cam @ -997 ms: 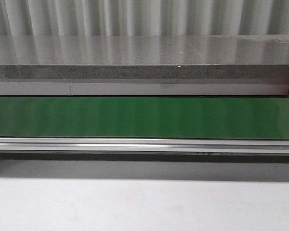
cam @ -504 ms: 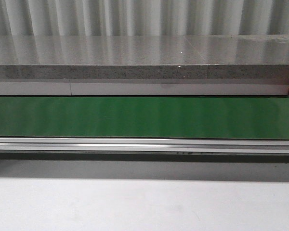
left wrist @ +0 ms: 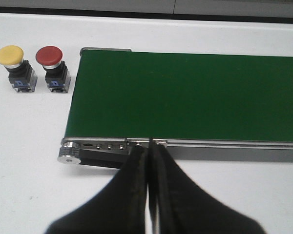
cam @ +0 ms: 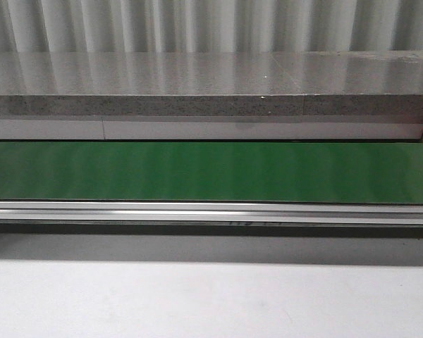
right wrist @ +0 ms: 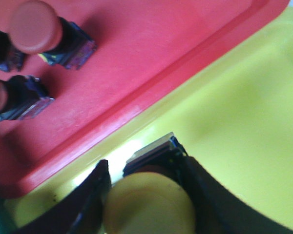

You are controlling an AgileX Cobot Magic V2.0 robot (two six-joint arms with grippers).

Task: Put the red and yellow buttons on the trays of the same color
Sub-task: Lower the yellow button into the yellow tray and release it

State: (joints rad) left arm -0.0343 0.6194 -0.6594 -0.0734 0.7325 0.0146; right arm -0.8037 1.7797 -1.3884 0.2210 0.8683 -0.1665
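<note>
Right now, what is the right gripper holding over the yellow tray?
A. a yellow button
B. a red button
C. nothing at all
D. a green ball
A: in the right wrist view the right gripper is shut on a yellow button above the yellow tray, while the red buttons sit on the red tray.

two buttons (left wrist: 31, 68) side by side beyond conveyor belt (left wrist: 185, 95) end, two trays (right wrist: 185, 87) adjoining
</note>
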